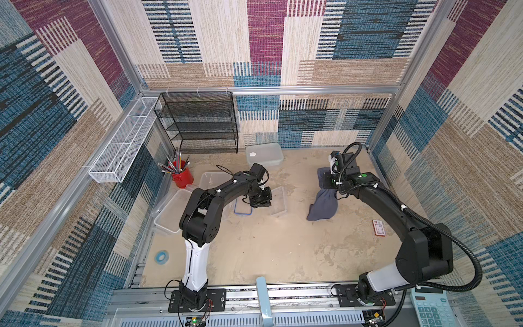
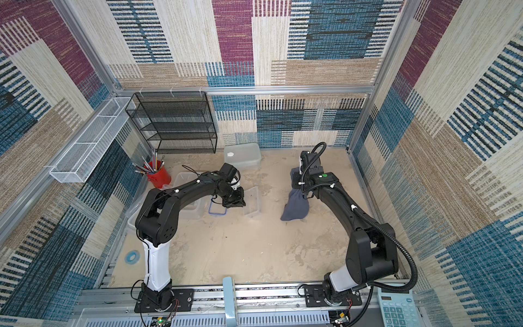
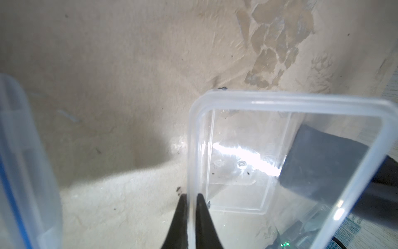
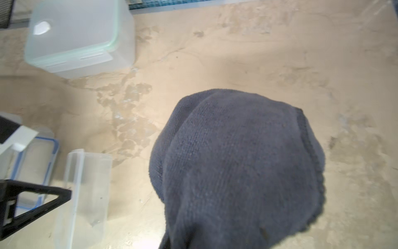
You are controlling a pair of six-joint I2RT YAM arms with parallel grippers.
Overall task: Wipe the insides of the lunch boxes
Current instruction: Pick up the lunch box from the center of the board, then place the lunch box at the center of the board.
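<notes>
The large lunch box (image 1: pixel 167 215) lies open at the desk's (image 1: pixel 283 249) left edge, and the lidded lunch box (image 1: pixel 264 155) stands at the back edge. The right gripper (image 1: pixel 328 182) is clamped on the cloth (image 1: pixel 322 206), which dangles mid-desk. The left gripper (image 3: pixel 191 197) pinches one wall of the small lunch box (image 3: pixel 280 101). With so one-sided a hold, I reckon wiping pressure could twist it loose.

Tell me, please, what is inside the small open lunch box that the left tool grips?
The small lunch box holds only a few dark specks; glare hides part of its bottom.
</notes>
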